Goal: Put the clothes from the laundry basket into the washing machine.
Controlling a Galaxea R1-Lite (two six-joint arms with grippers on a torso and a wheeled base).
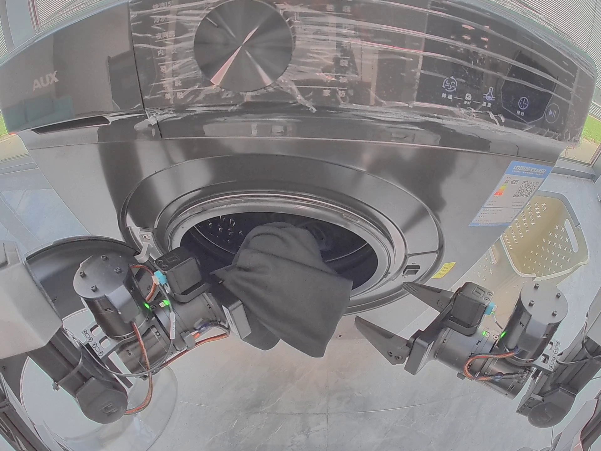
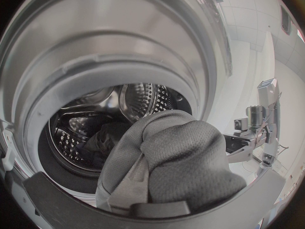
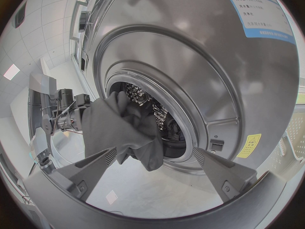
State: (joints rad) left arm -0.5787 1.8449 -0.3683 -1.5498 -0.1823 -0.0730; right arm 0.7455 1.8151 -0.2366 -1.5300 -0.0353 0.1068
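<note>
A dark grey garment [image 1: 288,283] hangs over the lower rim of the washing machine's round opening [image 1: 375,233], partly inside the drum and partly drooping outside. My left gripper [image 1: 236,317] is shut on it from the left, and the cloth [image 2: 181,156] drapes over its fingers [image 2: 135,182]. More dark clothes [image 2: 98,140] lie inside the steel drum [image 3: 171,128]. My right gripper [image 1: 383,305] hangs open with nothing in it, below and to the right of the opening, apart from the garment [image 3: 124,128]. The cream laundry basket [image 1: 544,239] stands right of the machine.
The machine's door [image 1: 56,270] stands swung open at the left, behind my left arm. The control panel with its dial [image 1: 243,45] overhangs above. Pale floor [image 1: 313,396] stretches in front of the machine between both arms.
</note>
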